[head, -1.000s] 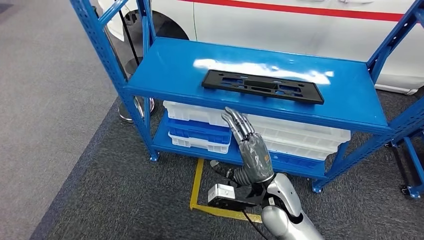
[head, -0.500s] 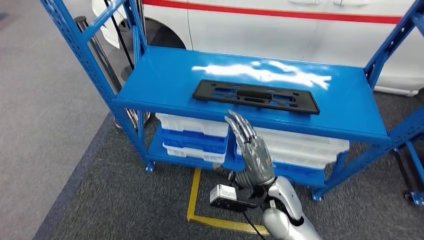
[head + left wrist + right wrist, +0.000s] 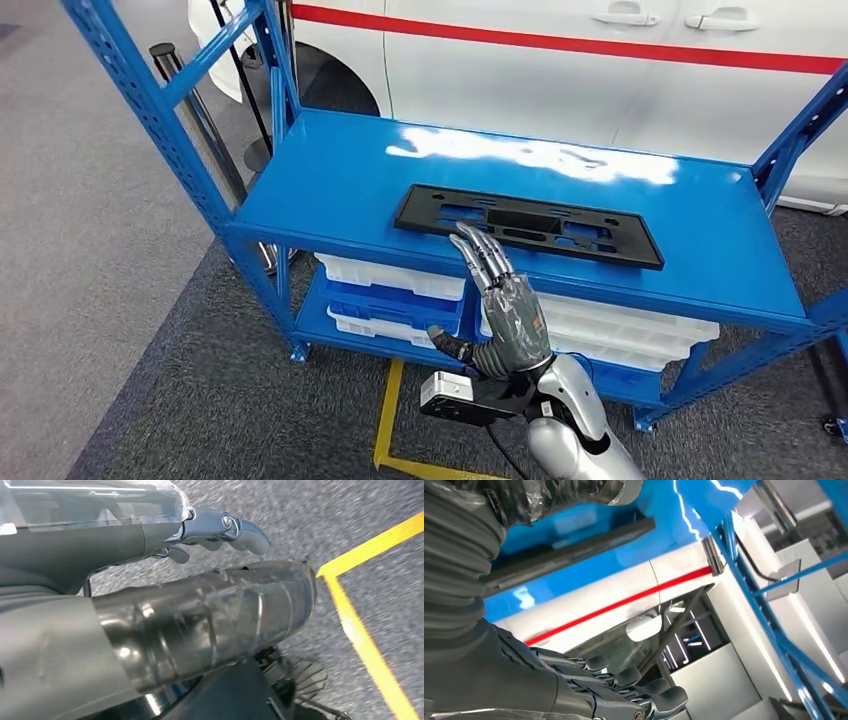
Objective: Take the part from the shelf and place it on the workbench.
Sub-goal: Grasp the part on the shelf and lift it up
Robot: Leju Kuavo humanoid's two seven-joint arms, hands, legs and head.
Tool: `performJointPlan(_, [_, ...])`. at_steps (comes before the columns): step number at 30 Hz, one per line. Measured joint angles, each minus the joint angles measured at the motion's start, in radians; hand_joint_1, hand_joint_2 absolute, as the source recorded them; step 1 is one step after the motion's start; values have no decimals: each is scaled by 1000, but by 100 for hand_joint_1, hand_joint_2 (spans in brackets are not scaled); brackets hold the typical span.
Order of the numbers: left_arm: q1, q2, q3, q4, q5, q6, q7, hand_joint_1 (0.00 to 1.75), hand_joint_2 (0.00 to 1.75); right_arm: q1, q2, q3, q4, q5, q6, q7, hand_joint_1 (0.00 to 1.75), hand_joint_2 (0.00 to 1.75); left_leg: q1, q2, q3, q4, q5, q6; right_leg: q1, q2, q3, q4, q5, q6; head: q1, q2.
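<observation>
The part (image 3: 560,228) is a flat black rectangular frame with cut-outs, lying lengthwise on the blue shelf top (image 3: 340,180). My right hand (image 3: 505,305) is raised in front of the shelf's near edge, fingers stretched out and thumb spread to the side, holding nothing. Its fingertips (image 3: 468,235) overlap the part's near edge in the head view; whether they touch it I cannot tell. The right wrist view shows the part (image 3: 574,547) from low down, beyond my right hand (image 3: 574,685). My left hand (image 3: 215,527) hangs over the grey floor, empty, thumb apart from the fingers.
White and blue trays (image 3: 390,280) are stacked on the lower shelf. A white car with a red stripe (image 3: 600,60) stands close behind the shelf. Blue uprights (image 3: 150,110) frame the shelf ends. Yellow tape (image 3: 390,420) marks the carpet in front.
The whole picture has shifted, so the camera has moved. My right hand's fingertips, at the shelf edge a second ago, now appear over the part's near edge only because of this shift.
</observation>
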Motion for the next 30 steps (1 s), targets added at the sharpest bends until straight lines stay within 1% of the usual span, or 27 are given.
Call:
performJointPlan(1, [-1, 0, 0, 0, 0, 0, 0, 0, 0, 1, -1, -2, 1, 3, 0, 1, 0, 175, -1, 0, 4, 3, -7, -7, 3, 1, 2, -9, 2, -8, -1, 0])
performJointPlan(2, [-2, 0, 0, 0, -1, 0, 0, 0, 0, 2, -2, -3, 1, 6, -1, 1, 0, 175, -1, 0, 7, 4, -10, -13, 6, 2, 5, -8, -7, -17, -2, 0])
performJointPlan(3, [-3, 0, 0, 0, -2, 1, 0, 0, 0, 3, -3, -4, 0, 10, -2, 1, 0, 175, 0, 1, 7, 9, -13, -18, 5, 5, 11, -9, -7, -24, -3, 0])
performJointPlan(4, [-4, 0, 0, 0, -2, 2, 0, 0, 0, 4, -4, -4, -2, 14, -3, 1, 0, 175, 2, 2, 5, 26, -12, -22, 4, 6, 19, -12, -13, -31, -2, 0])
performJointPlan(5, [-5, 0, 0, 0, -3, 2, 0, 0, 0, 3, -5, -5, -3, 17, -5, 1, 0, 175, 3, 2, -11, 59, -15, -25, 3, 6, 29, -16, -18, -37, -3, 0])
performJointPlan(6, [-6, 0, 0, 0, -3, 2, 0, 0, 0, 3, -5, -5, -4, 19, -6, 1, 0, 175, 4, 2, -40, 110, -26, -29, 2, 6, 40, -19, -24, -42, -3, 0])
performJointPlan(8, [-7, 0, 0, 0, -3, 3, 0, 0, 0, 5, -5, -5, -4, 24, -8, 1, 0, 175, 5, 2, -122, 234, -70, -36, 4, 5, 58, -21, -40, -49, -4, 0])
performJointPlan(9, [-6, 0, 0, 0, -3, 3, 0, 0, 0, 6, -5, -6, -4, 26, -8, 1, 0, 175, 5, 2, -162, 278, -92, -38, 5, 6, 68, -21, -48, -51, -4, 0])
performJointPlan(10, [-4, 0, 0, 0, -3, 3, 0, 0, 0, 7, -5, -6, -4, 27, -8, 2, 0, 175, 4, 2, -190, 295, -99, -38, 6, 8, 79, -21, -58, -51, -4, 0])
performJointPlan(11, [-3, 0, 0, 0, -3, 3, 0, 0, 0, 8, -5, -6, -4, 28, -8, 2, 0, 175, 4, 2, -203, 278, -83, -35, 8, 10, 92, -21, -67, -51, -4, 0])
performJointPlan(12, [-3, 0, 0, 0, -3, 3, 0, 0, 0, 8, -5, -6, -4, 29, -8, 2, 0, 175, 3, 2, -203, 233, -42, -30, 9, 12, 107, -22, -78, -51, -4, 0])
performJointPlan(13, [-2, 0, 0, 0, -3, 3, 0, 0, 0, 9, -5, -6, -4, 29, -9, 2, 0, 175, 1, 2, -194, 170, 18, -23, 10, 12, 121, -22, -88, -50, -3, 0])
performJointPlan(14, [-2, 1, 0, 0, -3, 3, 0, 0, 0, 9, -5, -6, -4, 29, -9, 2, 0, 175, -3, 3, -187, 115, 63, -14, 12, 13, 132, -22, -98, -47, -3, 0])
performJointPlan(15, [-3, 1, 0, 0, -3, 3, 1, 0, 0, 9, -5, -6, -3, 29, -10, 2, 0, 175, -8, 1, -179, 74, 90, -5, 12, 14, 138, -22, -106, -42, -3, 0])
performJointPlan(16, [-3, 2, 0, 0, -3, 3, 1, 0, 0, 9, -5, -6, -3, 29, -11, 2, 0, 175, -13, 1, -176, 51, 105, 3, 13, 15, 143, -22, -111, -36, -4, 0])
performJointPlan(17, [-3, 2, -1, 0, -3, 3, 1, 0, 0, 10, -5, -6, -3, 29, -12, 2, 0, 175, -15, 0, -174, 45, 100, 8, 14, 15, 146, -19, -112, -29, -5, 0])
performJointPlan(19, [-1, 1, -1, 0, -3, 3, 2, 0, 0, 10, -6, -8, -5, 29, -14, 1, 0, 175, -11, -1, -153, 29, 106, 17, 16, 15, 154, -9, -113, -17, -6, 0])
performJointPlan(20, [-2, 1, -1, 0, -3, 3, 1, 0, 0, 9, -6, -9, -6, 29, -15, 1, 0, 175, -8, -1, -139, 21, 104, 21, 16, 14, 149, 10, -120, -12, -4, 0])
performJointPlan(21, [-3, 0, -1, 0, -3, 4, 1, 0, 0, 8, -6, -10, -7, 29, -15, 1, 0, 175, -5, -1, -125, 14, 103, 25, 15, 13, 132, 45, -136, -8, -2, 0])
performJointPlan(22, [-5, 0, -1, 0, -3, 4, 1, 0, 0, 7, -6, -11, -7, 29, -15, 1, 0, 175, -4, 0, -116, 10, 100, 27, 12, 12, 103, 95, -159, -3, -1, 0])
performJointPlan(24, [-6, 0, -1, 0, -3, 5, 2, 0, 0, 9, -7, -13, -7, 30, -15, 2, 0, 175, -4, 0, -106, 10, 90, 30, 9, 11, 25, 202, -201, 3, 0, 0])
performJointPlan(25, [-5, 0, -1, 0, -3, 5, 2, 0, 0, 11, -8, -13, -7, 31, -15, 2, 0, 175, -4, -1, -101, 10, 84, 30, 8, 10, -4, 228, -205, 5, 0, 0])
performJointPlan(26, [-4, 0, -1, 0, -3, 5, 2, 0, 0, 13, -8, -13, -7, 32, -15, 2, 0, 175, -4, -1, -93, 11, 76, 29, 6, 10, -17, 219, -185, 5, 0, 0])
performJointPlan(27, [-4, 0, -1, 0, -3, 5, 2, 0, 0, 13, -9, -14, -7, 33, -15, 2, 0, 175, -3, -1, -84, 12, 68, 27, 5, 9, -14, 178, -143, 4, 0, 0])
performJointPlan(28, [-4, 0, -1, 0, -3, 4, 2, 0, 0, 13, -10, -14, -7, 34, -14, 2, 0, 175, -3, -2, -75, 12, 60, 25, 4, 8, -1, 115, -89, 3, 0, 0])
performJointPlan(29, [-4, -1, -1, 0, -3, 3, 2, 0, 0, 13, -11, -14, -7, 35, -14, 2, 0, 175, -4, -2, -67, 14, 51, 21, 5, 6, 11, 60, -51, 1, 0, 0])
performJointPlan(30, [-5, -1, -1, 0, -3, 3, 2, 0, 0, 13, -12, -14, -6, 36, -13, 3, 0, 175, -5, -2, -63, 16, 44, 15, 7, 5, 22, 18, -30, -3, 0, 0])
